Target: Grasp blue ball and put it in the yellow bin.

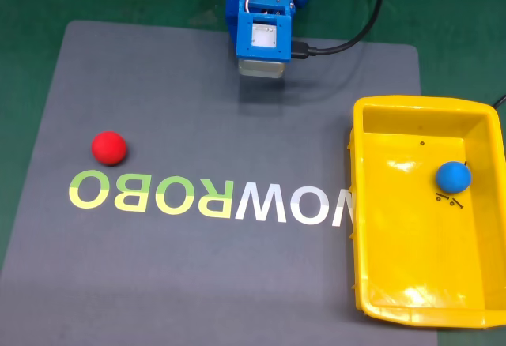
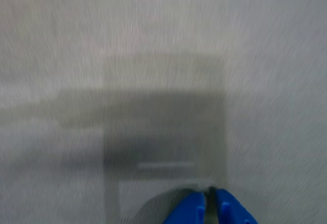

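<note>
Blue ball already on yellow bin floor; probably light, smooth, roll-prone, so pinch across the middle; gripper near-closed, empty, over grey mat.

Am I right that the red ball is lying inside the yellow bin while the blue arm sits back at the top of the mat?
Not quite: the fixed view shows the blue ball inside the yellow bin. The red ball lies on the grey mat. The rest is right.
</note>
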